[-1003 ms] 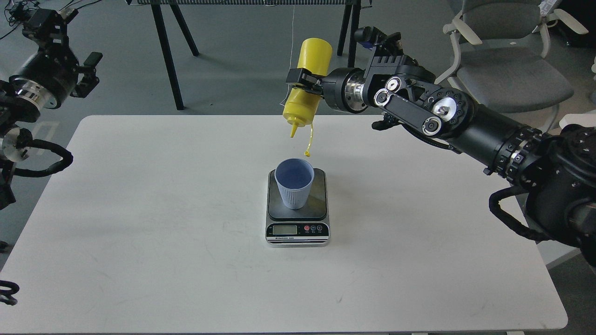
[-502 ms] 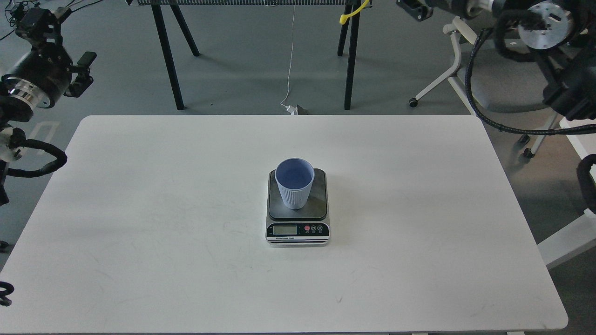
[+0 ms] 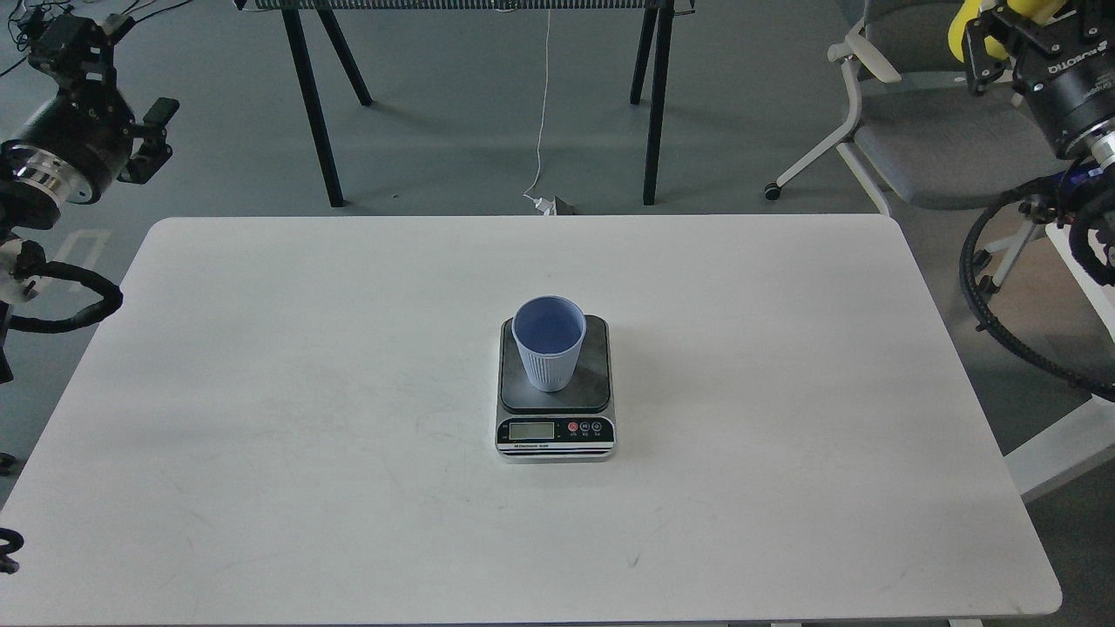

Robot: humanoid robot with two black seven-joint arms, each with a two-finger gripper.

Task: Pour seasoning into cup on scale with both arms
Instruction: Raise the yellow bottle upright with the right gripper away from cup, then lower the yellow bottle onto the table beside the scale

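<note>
Right gripper [image 3: 1002,39] beyond far right corner, clamped on seasoning [image 3: 962,30], kept clear. Cup [image 3: 549,342] centred on scale [image 3: 556,427]. Left gripper [image 3: 152,135]: grip unclear.

Both arms raised, off to sides

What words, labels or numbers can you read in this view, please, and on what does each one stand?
"ROBOTIQ", printed in white and seen upside down, on the black body of the right gripper.
Scale: the LCD digits, the marks under its round buttons and the white strip of print along its front edge are too small to read.
Cup: no text visible.
</note>
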